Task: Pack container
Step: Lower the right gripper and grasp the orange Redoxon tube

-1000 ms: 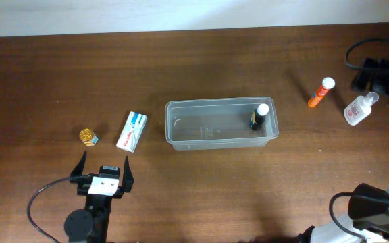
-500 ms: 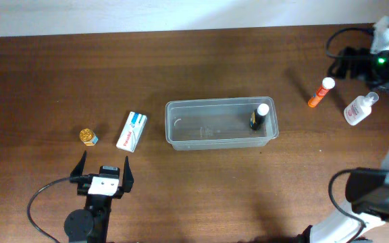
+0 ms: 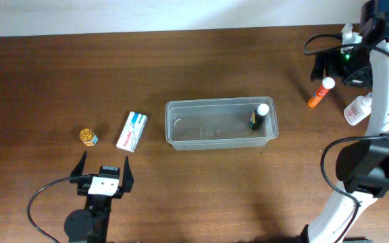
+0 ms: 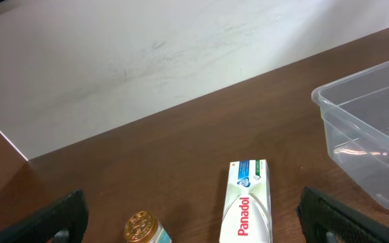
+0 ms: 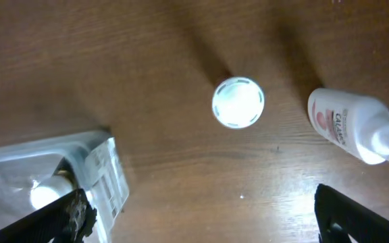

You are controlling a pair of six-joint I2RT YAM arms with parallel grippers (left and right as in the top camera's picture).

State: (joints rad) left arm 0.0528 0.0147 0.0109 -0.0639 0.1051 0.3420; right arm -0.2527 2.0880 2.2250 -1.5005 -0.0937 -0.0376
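The right gripper [image 5: 201, 202] has its jaws fully apart, holds nothing, and points down at the table. The orange tube [image 5: 238, 102] sits just ahead of the gap between the fingers, slightly toward the right finger. Only its white cap shows, end-on, so its long axis is judged to run along the gripper's line of approach, with the tube upright. The white bottle [image 5: 353, 131] stands upright ahead of the right finger. The container [image 5: 39, 156] lies near, ahead of the left finger, and holds one small dark bottle [image 3: 255, 120]. The left gripper [image 3: 104, 169], also open and empty, is well apart from the tube, so the right arm is nearer.
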